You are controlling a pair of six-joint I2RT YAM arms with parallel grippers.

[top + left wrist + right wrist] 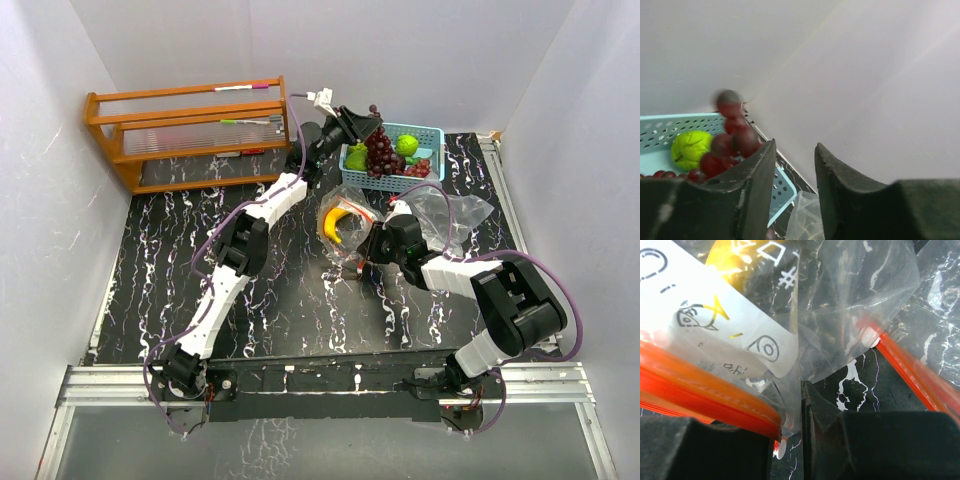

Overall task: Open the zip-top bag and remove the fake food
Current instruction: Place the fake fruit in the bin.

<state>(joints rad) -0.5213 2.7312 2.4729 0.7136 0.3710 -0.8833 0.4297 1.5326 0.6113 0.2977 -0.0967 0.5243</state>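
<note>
Black marbled desk (280,300). Top view: grapes (381,150) hang over the basket (432,133); the banana (333,222) lies inside the bag (455,215). Left wrist: left fingers (757,190) parted, gripping nothing, grapes just beside them. Right wrist: right fingers (865,445) clenched on the bag's orange zip edge.

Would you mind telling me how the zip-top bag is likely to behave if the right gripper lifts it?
Probably floppy: the bag is thin, crumpled clear film. Likely to sag toward the banana inside. The film looks glossy, so it may slip from the right gripper and its pinch.
</note>
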